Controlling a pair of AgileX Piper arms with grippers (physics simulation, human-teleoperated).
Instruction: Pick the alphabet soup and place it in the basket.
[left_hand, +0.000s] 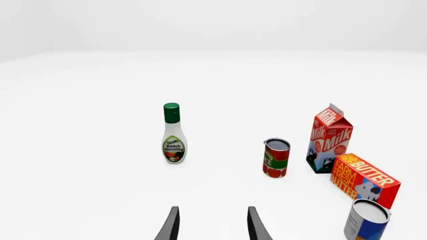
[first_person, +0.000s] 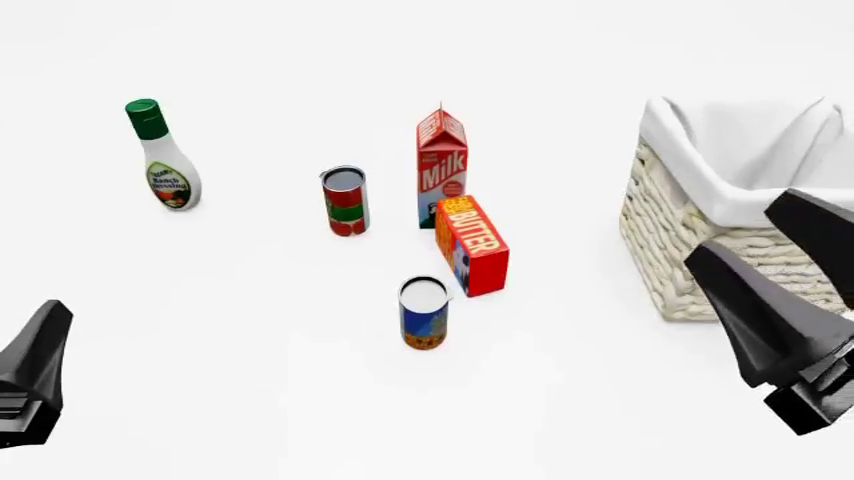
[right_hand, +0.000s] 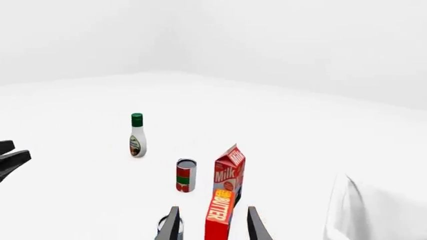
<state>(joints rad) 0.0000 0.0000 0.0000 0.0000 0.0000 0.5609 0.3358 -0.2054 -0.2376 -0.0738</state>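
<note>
The right gripper (first_person: 774, 290) hangs unclenched and empty, with the basket (first_person: 694, 250) just beyond it. The alphabet soup (first_person: 424, 312) stands upright well off to its left, beside the butter box (first_person: 473, 245). The left gripper (left_hand: 212, 225) is likewise released and idle, so I judge nothing done: approach, grasp, carry and drop all remain.

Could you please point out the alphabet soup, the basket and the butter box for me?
alphabet soup (first_person: 423, 318): front view, on its blue label.
basket (first_person: 674, 240): front view, on its woven side wall.
butter box (first_person: 477, 245): front view, on its lettered orange face.
</note>
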